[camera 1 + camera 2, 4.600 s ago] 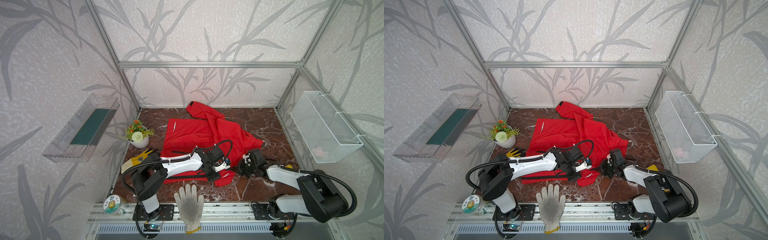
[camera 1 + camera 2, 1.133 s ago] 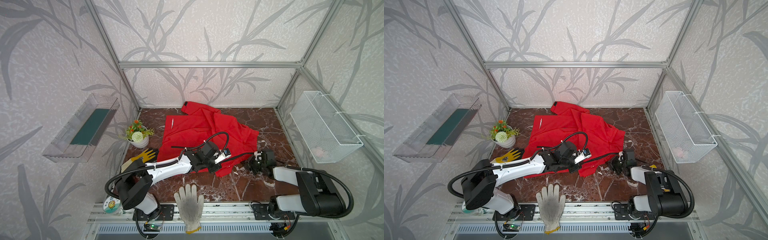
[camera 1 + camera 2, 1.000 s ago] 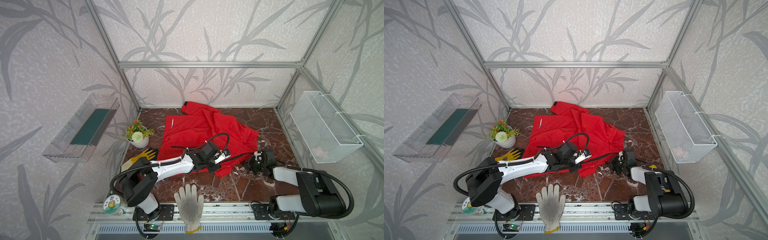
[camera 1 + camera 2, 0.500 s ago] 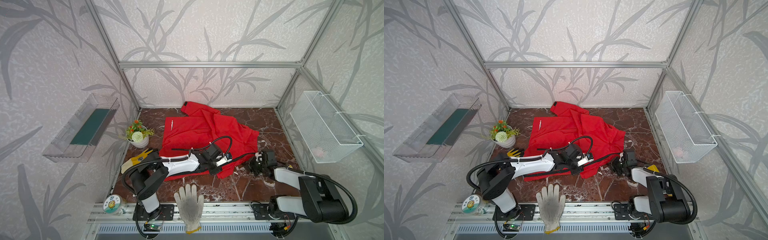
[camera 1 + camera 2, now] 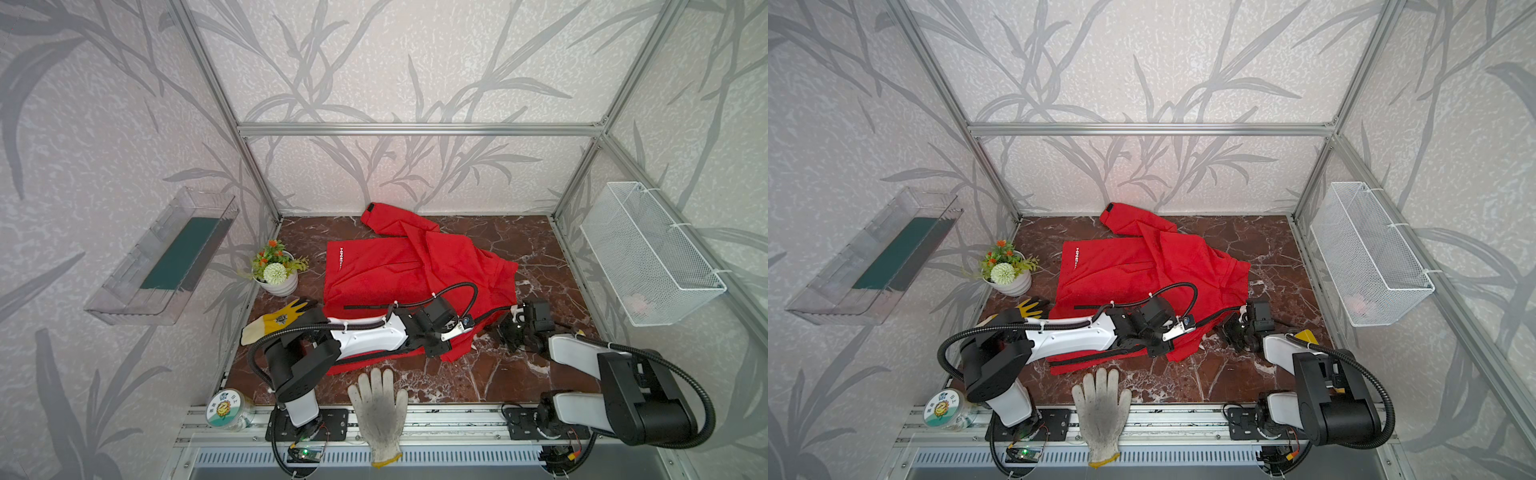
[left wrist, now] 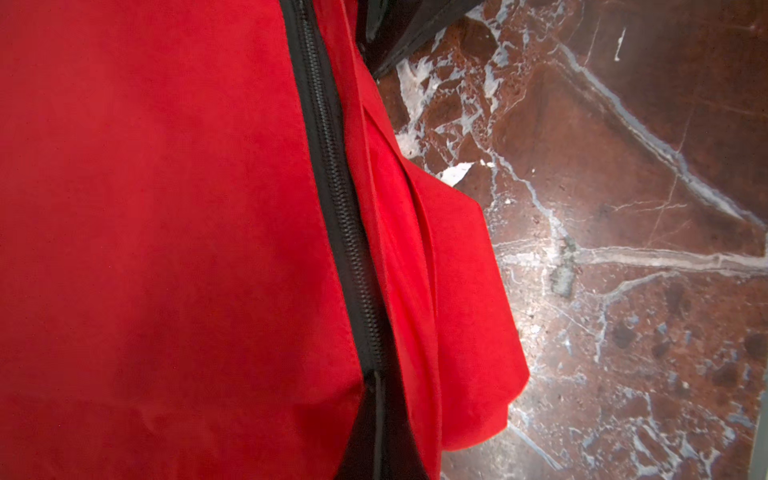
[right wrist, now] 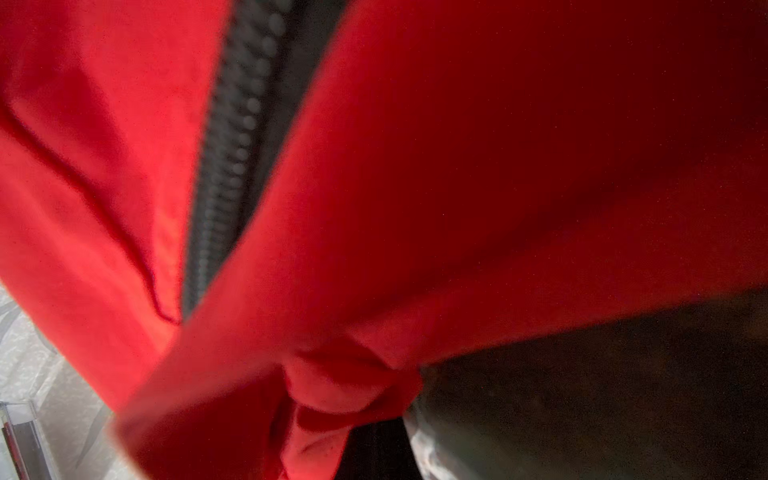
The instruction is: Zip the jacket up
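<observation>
Fingers of the left gripper (image 5: 467, 326) and right gripper (image 5: 511, 312) are clamped shut on the bright red fabric jacket (image 5: 386, 270), spread beside the white ribbed flower pot (image 5: 282, 286); its black front zipper (image 6: 332, 174) appears joined only between them, the longer run not yet closed.

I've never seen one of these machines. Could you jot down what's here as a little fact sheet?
Garment: red jacket, spread on the marble table
Zipper: black front zipper, stretched between both grippers
Left arm: left gripper shut on the jacket
Right arm: right gripper shut on the jacket
Nearby: white glove, yellow glove, potted plant, wire basket
</observation>
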You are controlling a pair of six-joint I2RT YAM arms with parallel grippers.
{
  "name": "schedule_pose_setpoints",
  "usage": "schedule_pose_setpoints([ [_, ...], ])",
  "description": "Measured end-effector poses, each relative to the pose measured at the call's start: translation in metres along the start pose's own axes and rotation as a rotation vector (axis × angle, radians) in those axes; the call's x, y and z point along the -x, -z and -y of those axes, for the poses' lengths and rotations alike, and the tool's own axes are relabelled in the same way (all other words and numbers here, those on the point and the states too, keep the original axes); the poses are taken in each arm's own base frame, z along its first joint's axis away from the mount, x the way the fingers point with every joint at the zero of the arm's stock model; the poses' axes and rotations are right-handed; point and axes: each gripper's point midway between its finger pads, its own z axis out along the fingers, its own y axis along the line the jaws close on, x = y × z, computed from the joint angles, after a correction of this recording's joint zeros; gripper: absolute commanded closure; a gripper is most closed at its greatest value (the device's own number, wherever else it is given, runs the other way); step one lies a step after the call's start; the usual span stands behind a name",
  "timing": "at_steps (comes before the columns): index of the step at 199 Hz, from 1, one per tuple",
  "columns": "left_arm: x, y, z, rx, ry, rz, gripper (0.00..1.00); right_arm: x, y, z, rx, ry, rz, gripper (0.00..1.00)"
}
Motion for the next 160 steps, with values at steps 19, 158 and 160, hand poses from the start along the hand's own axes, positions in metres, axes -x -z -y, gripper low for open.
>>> schedule_pose_setpoints([
  [19, -0.001, 0.0, 0.002, 0.006, -0.007, -0.009, 1.0, 0.0, 0.0, 0.0, 0.0, 0.0, 0.0, 1.0],
  [158, -0.007, -0.018, 0.016, -0.021, -0.019, -0.051, 1.0, 0.002, 0.013, 0.002, -0.01, -0.021, 0.026, 1.0],
  [160, -0.007, -0.019, 0.016, -0.022, -0.019, -0.052, 1.0, 0.003, 0.014, 0.002, -0.009, -0.022, 0.029, 1.0],
])
